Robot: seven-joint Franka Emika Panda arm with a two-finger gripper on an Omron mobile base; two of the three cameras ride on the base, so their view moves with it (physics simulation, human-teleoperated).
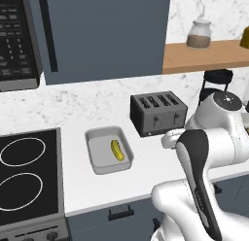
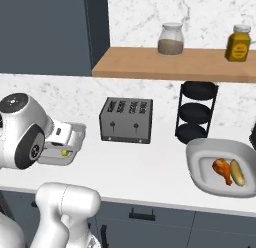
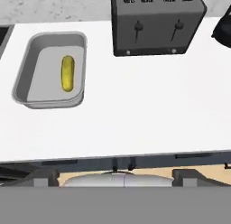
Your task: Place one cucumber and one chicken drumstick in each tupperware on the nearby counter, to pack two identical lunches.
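The arm is folded above the counter (image 1: 146,167) front, hand looking down over it; gripper state cannot be told.

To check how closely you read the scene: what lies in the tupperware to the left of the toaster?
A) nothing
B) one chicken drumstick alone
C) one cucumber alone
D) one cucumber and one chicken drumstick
C: the tupperware left of the toaster holds a single cucumber and nothing else; the chicken drumstick lies in the other tupperware, right of the toaster.
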